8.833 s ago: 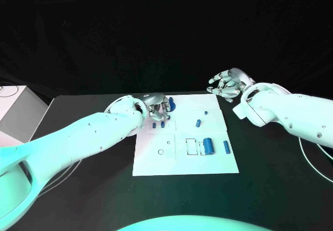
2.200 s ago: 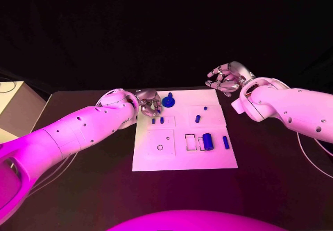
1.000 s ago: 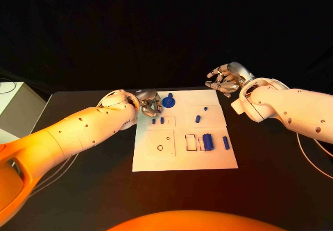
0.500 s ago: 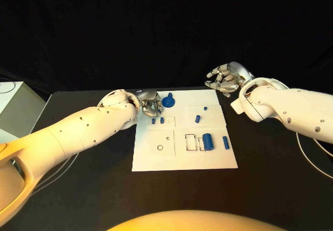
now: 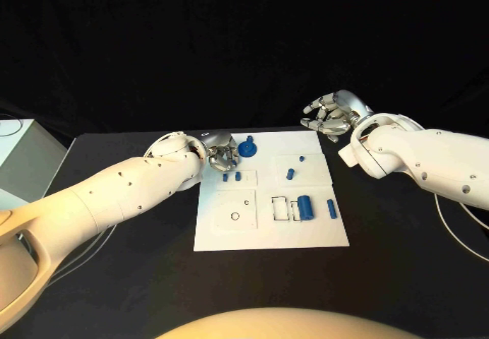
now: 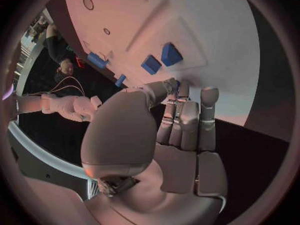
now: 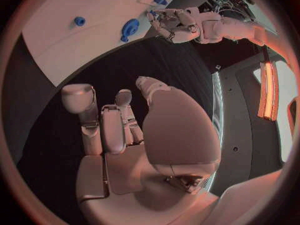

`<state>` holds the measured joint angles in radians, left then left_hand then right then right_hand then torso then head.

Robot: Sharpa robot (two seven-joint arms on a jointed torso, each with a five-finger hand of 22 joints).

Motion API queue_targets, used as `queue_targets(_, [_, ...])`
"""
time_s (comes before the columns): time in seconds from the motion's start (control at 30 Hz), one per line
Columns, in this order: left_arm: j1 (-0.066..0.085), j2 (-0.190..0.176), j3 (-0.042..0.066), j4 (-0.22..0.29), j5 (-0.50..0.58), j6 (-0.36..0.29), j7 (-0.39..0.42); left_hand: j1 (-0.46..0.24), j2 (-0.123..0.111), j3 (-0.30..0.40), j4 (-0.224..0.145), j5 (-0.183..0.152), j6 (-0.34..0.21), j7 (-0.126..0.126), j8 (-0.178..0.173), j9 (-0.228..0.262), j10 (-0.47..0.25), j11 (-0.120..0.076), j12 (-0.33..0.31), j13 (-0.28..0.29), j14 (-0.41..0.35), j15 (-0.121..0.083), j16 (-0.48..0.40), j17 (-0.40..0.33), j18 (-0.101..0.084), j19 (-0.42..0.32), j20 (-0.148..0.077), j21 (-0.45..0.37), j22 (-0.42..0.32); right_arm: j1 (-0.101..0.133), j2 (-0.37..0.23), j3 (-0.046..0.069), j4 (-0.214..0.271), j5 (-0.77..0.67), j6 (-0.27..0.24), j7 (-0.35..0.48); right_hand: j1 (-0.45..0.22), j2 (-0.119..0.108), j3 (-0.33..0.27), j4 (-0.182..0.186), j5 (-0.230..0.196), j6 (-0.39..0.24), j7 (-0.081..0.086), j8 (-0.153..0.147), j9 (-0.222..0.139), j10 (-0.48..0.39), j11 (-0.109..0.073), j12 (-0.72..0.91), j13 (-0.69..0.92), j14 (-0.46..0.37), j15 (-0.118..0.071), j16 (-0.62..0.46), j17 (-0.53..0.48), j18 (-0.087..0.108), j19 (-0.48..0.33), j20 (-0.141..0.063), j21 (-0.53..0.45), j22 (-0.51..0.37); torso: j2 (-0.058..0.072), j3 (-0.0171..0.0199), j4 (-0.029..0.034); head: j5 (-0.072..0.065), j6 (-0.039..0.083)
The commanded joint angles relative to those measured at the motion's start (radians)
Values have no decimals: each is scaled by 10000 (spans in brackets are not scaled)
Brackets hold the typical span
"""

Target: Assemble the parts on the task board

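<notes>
Left hand (image 5: 222, 153) at task board (image 5: 270, 236) far-left corner, grasp indiscernible, beside round blue part (image 5: 248, 149); right hand (image 5: 331, 116) curled, empty, far right; best approached slowly, squarely.

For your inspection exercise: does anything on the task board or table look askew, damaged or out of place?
Nothing stands out. The task board lies flat and whole, and the blue parts sit tidily on it. The left hand is over its far left corner; the right hand is raised beyond it.
</notes>
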<state>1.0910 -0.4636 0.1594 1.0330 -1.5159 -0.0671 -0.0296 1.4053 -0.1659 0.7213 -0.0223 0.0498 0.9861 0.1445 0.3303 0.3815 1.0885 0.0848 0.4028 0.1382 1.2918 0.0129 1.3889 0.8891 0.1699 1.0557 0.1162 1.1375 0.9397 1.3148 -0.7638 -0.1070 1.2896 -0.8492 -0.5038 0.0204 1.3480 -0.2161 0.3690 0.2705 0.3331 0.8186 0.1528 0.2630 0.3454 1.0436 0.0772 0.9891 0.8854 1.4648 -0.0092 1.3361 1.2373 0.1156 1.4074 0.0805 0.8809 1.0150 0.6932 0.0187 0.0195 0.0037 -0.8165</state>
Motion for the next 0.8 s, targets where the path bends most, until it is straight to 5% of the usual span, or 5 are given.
queue_targets(0.03, [-79, 64, -51, 22, 46, 239, 15, -7, 69, 12, -56, 22, 17, 59, -38, 15, -50, -5, -63, 9, -22, 11, 14, -11, -129, -46, 27, -6, 13, -1, 10, 5, -1, 0, 90, 108, -32, -82, 40, 8, 52, -9, 79, 36, 16, -21, -63, 3, -9, 197, -47, -24, 9, 145, 77, 16, -39, -14, -10, -2, 3, -1, -7])
queue_targets(0.8, [-81, 24, -83, -15, -82, 763, -228, -34, 17, -60, -101, 18, 109, 44, -60, 44, -66, -2, -122, 63, -198, 21, -67, -305, -70, -292, 39, -166, -207, -3, 3, 5, -11, 5, 91, 113, -32, -82, 40, 8, 52, -9, 79, 36, 16, -21, -63, 3, -9, 197, -47, -24, 9, 145, 77, 16, -39, -14, -8, -11, 2, -7, -13])
